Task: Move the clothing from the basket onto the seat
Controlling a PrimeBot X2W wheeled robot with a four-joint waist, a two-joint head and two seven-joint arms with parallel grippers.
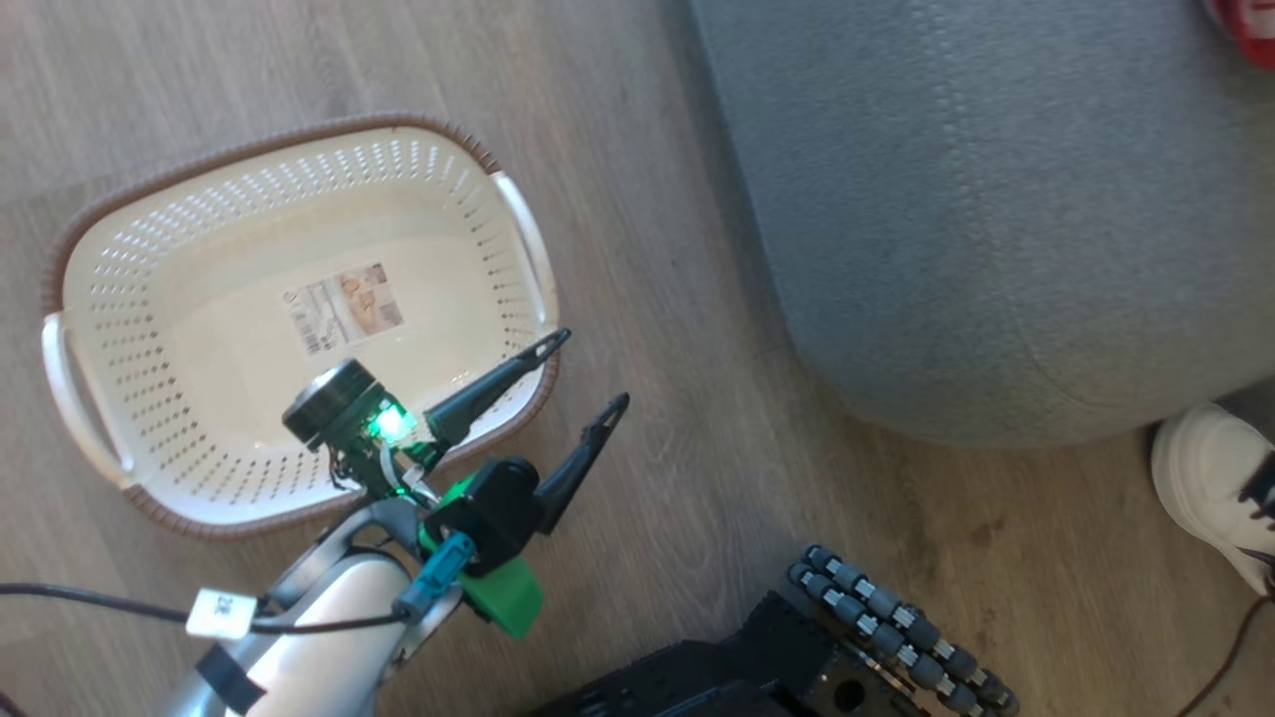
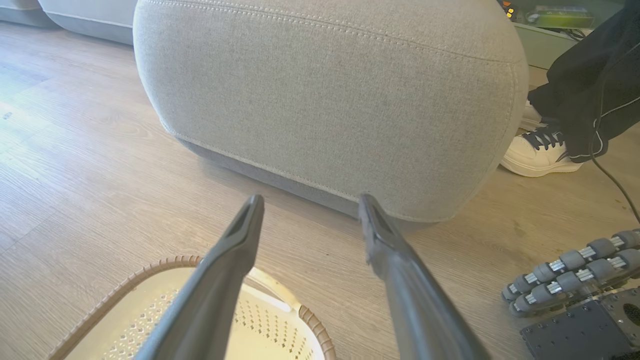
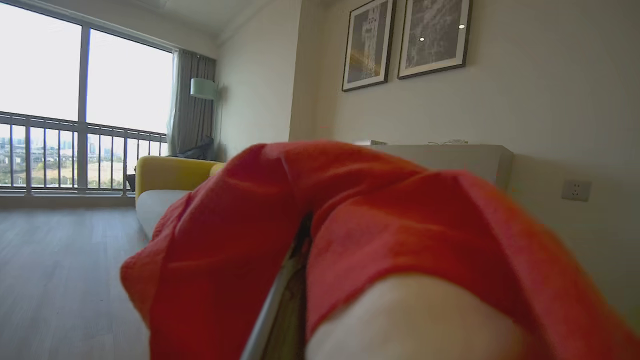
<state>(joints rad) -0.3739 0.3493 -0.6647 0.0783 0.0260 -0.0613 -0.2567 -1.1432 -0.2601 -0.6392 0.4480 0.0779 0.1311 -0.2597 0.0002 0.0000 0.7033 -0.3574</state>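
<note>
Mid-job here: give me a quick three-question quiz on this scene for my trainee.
1. True or false: the cream perforated plastic basket holds clothing.
2. The left claw is: A open; B shut on a handle; C shut on fabric.
3. Fill in: the right claw is shut on the ____.
Key: 1 false, it is empty; 2 A; 3 bright red fabric garment.

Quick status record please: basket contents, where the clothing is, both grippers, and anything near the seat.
basket: on the floor, empty, label sticker showing on its bottom
clothing: red fabric bunched around the right gripper
right gripper: shut on the clothing
left gripper: open, holding nothing, above the basket's edge, fingers pointing toward the seat
seat: grey, beside the basket, not touching it
person: white shoe on the floor by the seat
</note>
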